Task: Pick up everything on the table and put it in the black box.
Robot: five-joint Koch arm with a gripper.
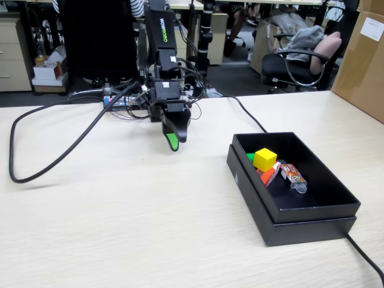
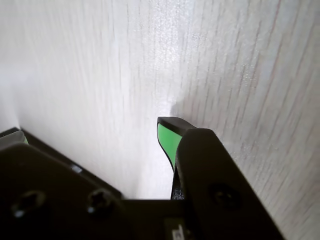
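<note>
The black box [image 1: 312,211] stands on the beige table [image 1: 120,228] at the right in the fixed view. Inside it lie the yellow cube [image 1: 264,159], the green cube [image 1: 250,157] mostly hidden behind the yellow one, and the red-orange packet [image 1: 267,176] leaning under the yellow cube. My gripper [image 1: 174,138] hangs tip-down just above the table, left of the box and near the arm's base. In the wrist view my gripper [image 2: 90,131] is open, with its green-padded jaws far apart and only bare table between them.
A small orange-patterned candy wrapper [image 1: 293,176] also lies in the box. A thick black cable [image 1: 54,162] loops over the table at left, and another cable [image 1: 367,259] runs off at the front right. A tan carton [image 1: 360,60] stands at the far right.
</note>
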